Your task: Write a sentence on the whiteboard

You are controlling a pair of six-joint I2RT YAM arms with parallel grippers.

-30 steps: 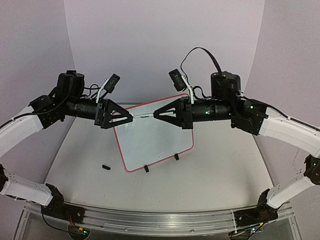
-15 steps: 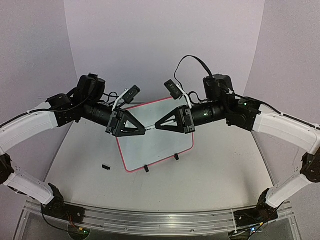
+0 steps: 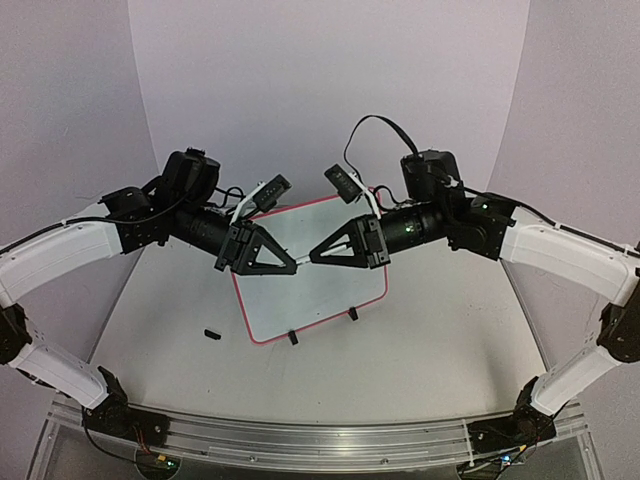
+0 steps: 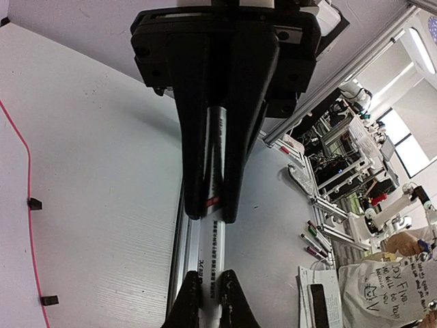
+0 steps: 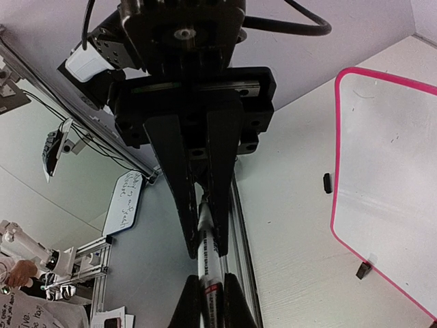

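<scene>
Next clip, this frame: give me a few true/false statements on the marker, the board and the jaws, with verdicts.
1. The left gripper and right gripper both have their jaws shut on one marker. True.
2. The marker touches the whiteboard. False: it is held in the air between the two grippers.
3. A sentence is written on the whiteboard. False: none shows.
4. A small black item lies on the table left of the whiteboard. True.
5. The whiteboard's frame is blue. False: pink-red.

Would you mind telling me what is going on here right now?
The two arms meet tip to tip above the whiteboard. The left gripper and the right gripper are both shut on one marker, each holding an end. No sentence shows on the board yet.
</scene>
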